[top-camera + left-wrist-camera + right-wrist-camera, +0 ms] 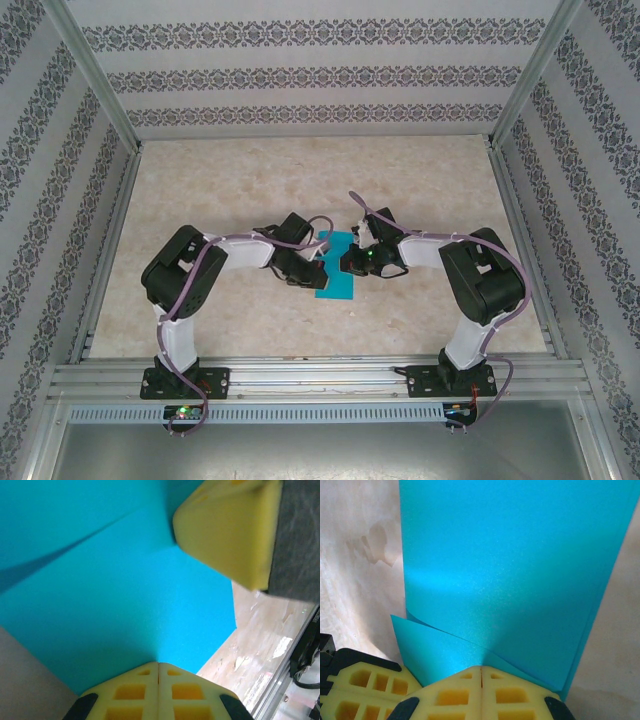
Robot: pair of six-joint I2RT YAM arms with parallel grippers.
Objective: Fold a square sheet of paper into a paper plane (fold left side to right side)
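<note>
The turquoise-blue sheet of paper [336,268] lies mid-table as a narrow doubled strip between the two arms. My left gripper [306,272] is at its left edge and my right gripper [352,262] at its right edge. In the left wrist view the sheet [125,595] runs into the closed tips of the left gripper [159,664], which cover a corner. The right arm's yellow finger [225,530] hangs over the sheet. In the right wrist view the right gripper [481,668] is shut where a lower layer [435,650] meets a lifted upper layer [515,565].
The marbled table [300,180] has free room behind and to both sides of the paper. A metal rail [320,375] runs along the near edge by the arm bases. Patterned walls [300,75] close in the back and sides.
</note>
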